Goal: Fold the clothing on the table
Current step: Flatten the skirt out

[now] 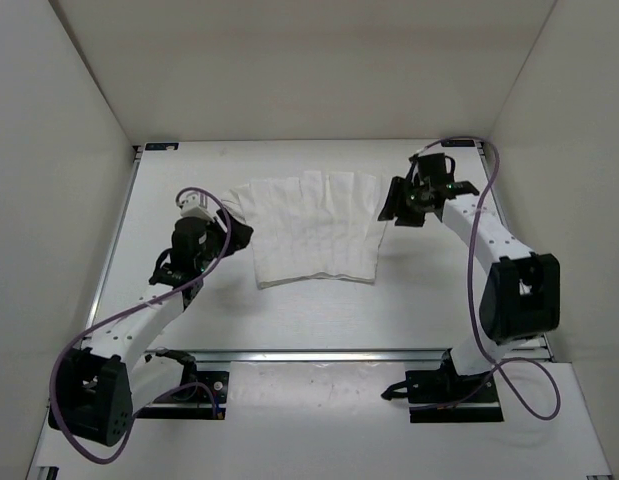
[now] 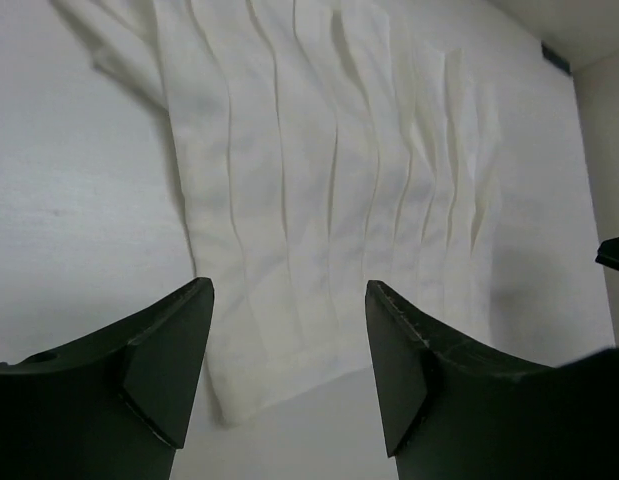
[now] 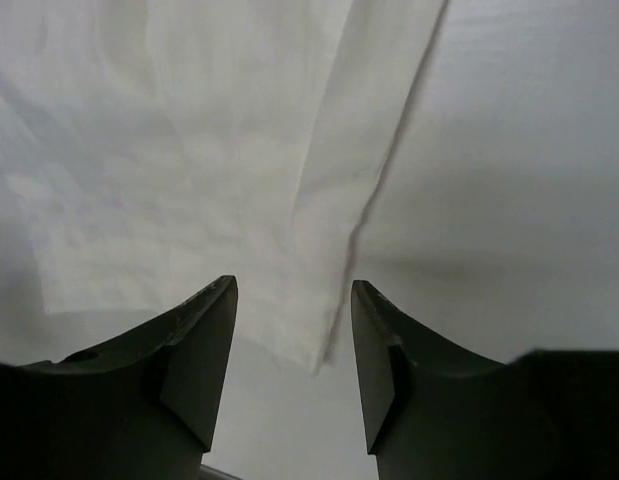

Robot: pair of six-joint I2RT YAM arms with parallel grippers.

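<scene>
Released, the left pincer and right pincer flank the flat clothing on the counter, probably for an even lift.

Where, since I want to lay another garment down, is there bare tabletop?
Free: matte white table between the creased white fabric garment's near hem and the metal rail, and beyond its far edge. Crowded: its sides, at left gripper and right gripper.

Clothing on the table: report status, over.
Open, empty: left pincer at the clothing left edge, right pincer at its right edge. It lies flat, creased, on the table. No obstruction in view.
</scene>
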